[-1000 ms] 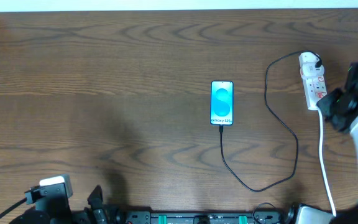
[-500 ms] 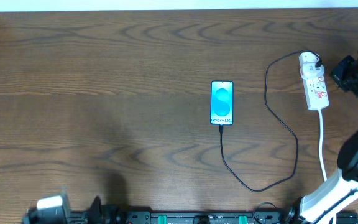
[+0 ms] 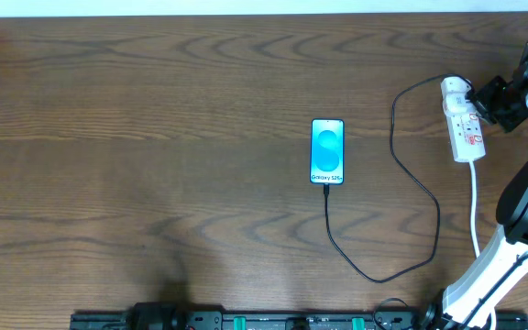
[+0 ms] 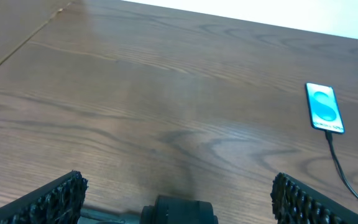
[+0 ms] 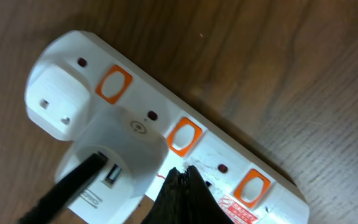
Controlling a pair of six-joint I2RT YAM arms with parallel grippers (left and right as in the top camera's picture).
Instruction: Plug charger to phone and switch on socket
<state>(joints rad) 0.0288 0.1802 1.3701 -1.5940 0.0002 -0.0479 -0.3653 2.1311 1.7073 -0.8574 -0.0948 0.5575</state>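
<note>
The left gripper [image 4: 176,190] is drawn back at the near edge of the brown wood-grain worktop [image 3: 154,137], its jaws set wide apart and holding nothing. Near the centre of the worktop, the small rectangular smartphone with a bright blue screen [image 3: 327,151] lies flat, face up. The long thin black charger cable [image 3: 374,275] meets the bottom edge of the smartphone, loops toward the near edge, curves back up on the right and ends at the white plug [image 3: 456,88]. This plug is seated at the far end of the narrow white power strip [image 3: 467,130]. The strip lies flat near the right edge, and a white cord [image 3: 476,220] leaves its near end. The right gripper [image 5: 180,183] has its fingers closed together to a point, holding nothing. The point sits just beside the middle one of three orange switches [image 5: 184,137]; whether it touches the strip cannot be determined.
</note>
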